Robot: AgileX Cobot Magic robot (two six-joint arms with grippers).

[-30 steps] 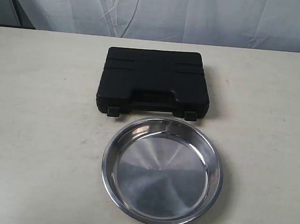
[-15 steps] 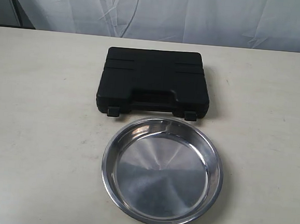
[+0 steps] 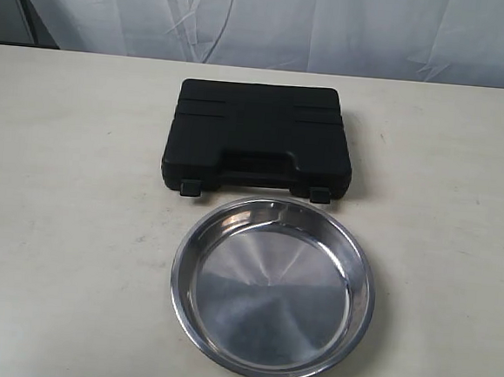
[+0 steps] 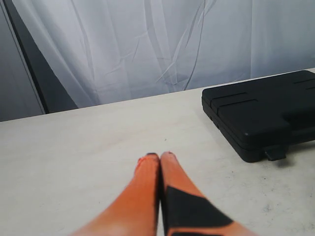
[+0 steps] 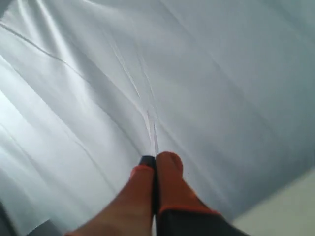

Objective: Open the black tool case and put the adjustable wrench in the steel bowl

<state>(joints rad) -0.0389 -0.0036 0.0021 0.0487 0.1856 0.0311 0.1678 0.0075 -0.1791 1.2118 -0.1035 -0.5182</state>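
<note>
The black tool case (image 3: 259, 137) lies closed on the table, its handle and two latches facing the steel bowl (image 3: 272, 288), which sits empty just in front of it. The adjustable wrench is hidden. Neither arm shows in the exterior view. In the left wrist view my left gripper (image 4: 160, 156) is shut with nothing in it, well above the bare table, with the case (image 4: 263, 113) lying apart from it. In the right wrist view my right gripper (image 5: 154, 161) is shut on nothing and points up at the white curtain.
A white curtain (image 3: 274, 20) hangs behind the table's far edge. The pale tabletop (image 3: 66, 226) spreads to both sides of the case and bowl. A dark panel (image 4: 29, 73) stands beside the curtain in the left wrist view.
A dark bit at the lower right edge of the exterior view two seconds ago is gone. Case and bowl have not moved.
</note>
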